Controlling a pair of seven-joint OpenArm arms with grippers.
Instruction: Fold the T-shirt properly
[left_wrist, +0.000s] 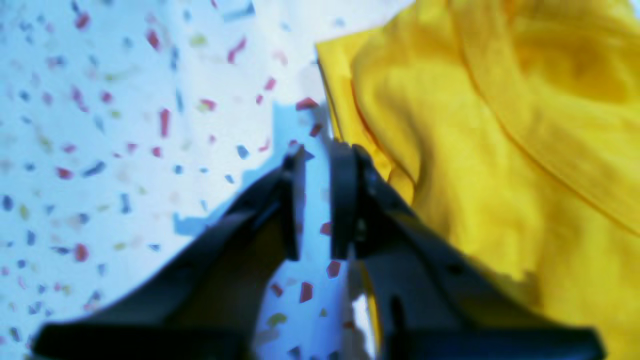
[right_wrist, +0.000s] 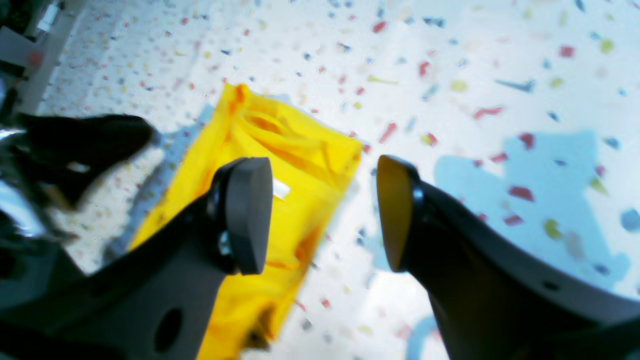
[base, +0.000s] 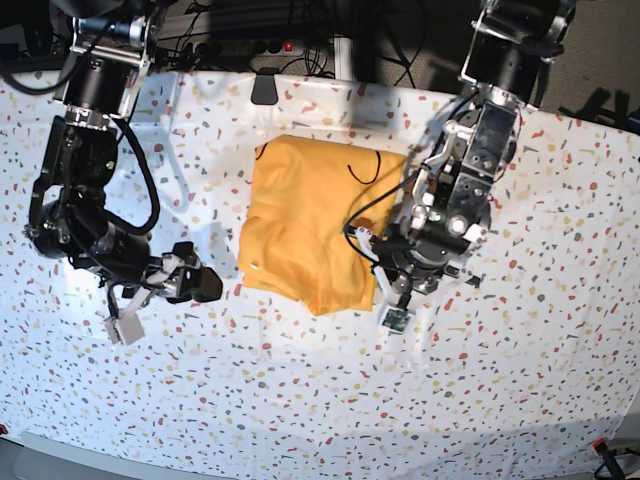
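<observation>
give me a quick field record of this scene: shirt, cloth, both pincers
T-shirt: mustard yellow, partly folded into a rough rectangle, lying near the middle of the cloth
cloth: white with coloured specks, covers the table
left pincer: beside the T-shirt's edge, jaws narrow with a small gap, nothing seen between them
right pincer: jaws wide apart, empty, off the T-shirt's other side
contact: neither pincer visibly holds fabric

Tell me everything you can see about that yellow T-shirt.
The T-shirt is plain mustard yellow, soft thin fabric, already folded into a rumpled, roughly rectangular bundle. It lies flat on the speckled white cloth, between the two arms. A small white tag shows near one edge. The left gripper sits at its edge; neither gripper holds it.
</observation>
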